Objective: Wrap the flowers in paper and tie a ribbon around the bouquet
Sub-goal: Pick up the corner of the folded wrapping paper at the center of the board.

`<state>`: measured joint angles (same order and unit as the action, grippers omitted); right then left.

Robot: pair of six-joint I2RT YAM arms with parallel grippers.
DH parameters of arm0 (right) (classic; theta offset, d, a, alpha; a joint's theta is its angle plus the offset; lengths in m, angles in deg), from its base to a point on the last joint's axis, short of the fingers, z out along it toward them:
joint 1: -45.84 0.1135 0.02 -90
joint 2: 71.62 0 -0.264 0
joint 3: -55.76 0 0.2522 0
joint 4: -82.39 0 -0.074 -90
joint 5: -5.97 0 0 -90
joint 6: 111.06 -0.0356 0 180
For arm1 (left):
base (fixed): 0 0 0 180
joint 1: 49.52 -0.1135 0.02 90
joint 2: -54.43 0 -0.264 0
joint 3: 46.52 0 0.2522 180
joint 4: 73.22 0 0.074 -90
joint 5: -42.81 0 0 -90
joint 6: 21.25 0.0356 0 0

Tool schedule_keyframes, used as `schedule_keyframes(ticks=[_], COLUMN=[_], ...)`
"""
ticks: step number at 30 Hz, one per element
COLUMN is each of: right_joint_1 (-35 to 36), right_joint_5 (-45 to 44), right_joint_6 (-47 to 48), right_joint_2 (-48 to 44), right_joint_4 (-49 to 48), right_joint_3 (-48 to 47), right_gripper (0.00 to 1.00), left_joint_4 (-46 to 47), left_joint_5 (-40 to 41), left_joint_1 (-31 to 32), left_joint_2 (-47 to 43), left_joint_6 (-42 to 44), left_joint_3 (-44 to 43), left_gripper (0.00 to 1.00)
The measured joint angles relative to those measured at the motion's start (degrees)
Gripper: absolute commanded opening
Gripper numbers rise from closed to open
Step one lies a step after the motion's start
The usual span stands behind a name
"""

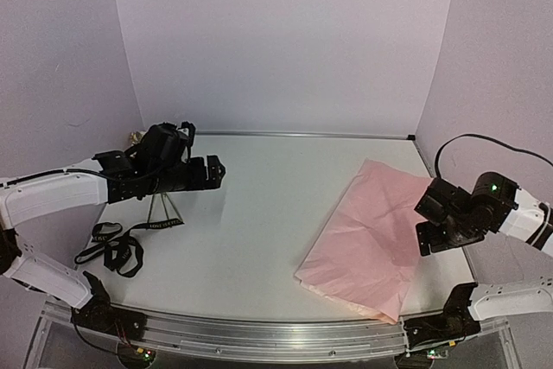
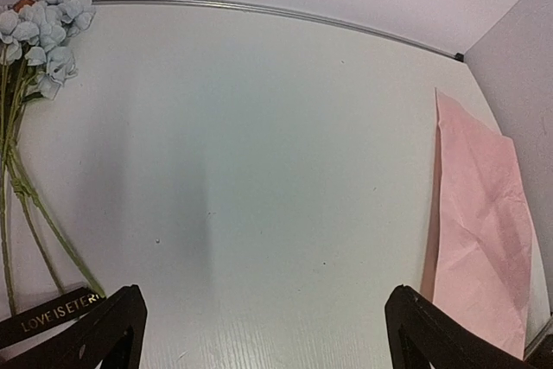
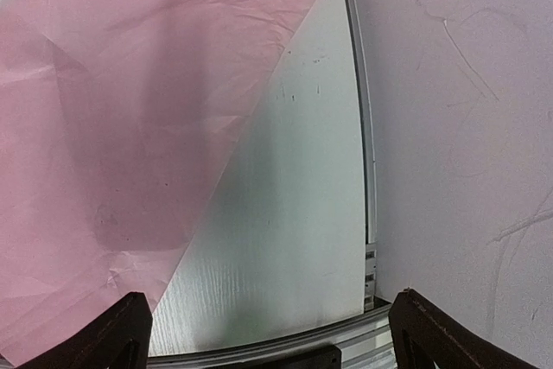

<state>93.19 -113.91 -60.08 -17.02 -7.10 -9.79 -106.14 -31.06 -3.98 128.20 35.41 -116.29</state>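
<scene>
In the top view, the left end effector (image 1: 214, 172) is released, with its jaws standing apart. It hangs above the tabletop (image 1: 259, 239) in the left part of the frame and holds nothing. The right end effector (image 1: 425, 224) is at the right edge, also released and holding nothing, over the right border of the paper (image 1: 367, 239). The paper lies flat and slightly creased in the lower right of the frame, turned at an angle. The flowers (image 1: 162, 209) are mostly hidden under the left arm; only thin stems show below it. The ribbon (image 1: 117, 248) lies in loose loops in the lower left, near the stems and well apart from the paper.

In the left wrist view, the left end effector (image 2: 263, 326) is wide apart, and only bare tabletop (image 2: 259, 170) is between its two fingers. The flowers (image 2: 50, 36) lie along the left edge, with the pale blue blooms in the upper left corner and the stems running down. A piece of the ribbon (image 2: 52, 315), with light lettering, shows in the lower left corner. The paper (image 2: 479, 231) is at the right edge.

In the right wrist view, the right end effector (image 3: 272, 330) is also released. The paper (image 3: 112, 110) fills the left and upper part, and bare tabletop (image 3: 285, 213) shows beside it.
</scene>
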Motion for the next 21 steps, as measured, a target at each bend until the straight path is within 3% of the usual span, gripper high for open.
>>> schedule_keyframes(ticks=[9, 15, 21], right_joint_1=[-11.6, -20.7, -27.0], right_joint_5=[10.4, 17.5, 25.6], right_joint_6=[-0.3, 0.0, -0.7], right_joint_2=[-0.6, -5.7, -6.2], right_joint_4=[-0.4, -1.4, -12.5], right_joint_3=[1.2, 9.9, 20.1], right_gripper=[0.98, 0.98, 0.98], left_joint_4=[4.5, 8.8, 13.5], left_joint_5=[-6.8, -15.5, -24.9], left_joint_1=[-1.8, -2.2, -2.3], left_joint_2=[-0.3, 4.8, 11.8], left_joint_6=[-2.6, -5.1, -7.6], left_joint_3=[1.9, 3.4, 4.8], left_gripper=[1.00, 1.00, 1.00])
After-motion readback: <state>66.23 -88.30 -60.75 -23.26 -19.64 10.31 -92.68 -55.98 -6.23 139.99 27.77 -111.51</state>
